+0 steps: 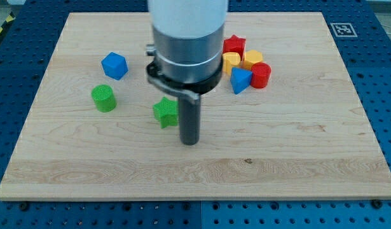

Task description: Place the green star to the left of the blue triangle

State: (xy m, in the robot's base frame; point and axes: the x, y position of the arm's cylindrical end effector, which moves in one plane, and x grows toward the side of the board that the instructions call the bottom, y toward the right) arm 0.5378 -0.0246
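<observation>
The green star (164, 112) lies on the wooden board (297, 146), left of centre. My tip (190, 142) stands just to the star's right and slightly below it, close to or touching its right edge. The blue triangle (240, 80) lies up and to the right, in a cluster of blocks. The arm's wide grey and white body (186, 38) hides the board above the star.
Around the blue triangle are a red star (234, 44), a yellow block (231, 62), a yellow hexagon (252, 59) and a red cylinder (261, 75). A blue cube-like block (114, 65) and a green cylinder (104, 98) lie at the view's left.
</observation>
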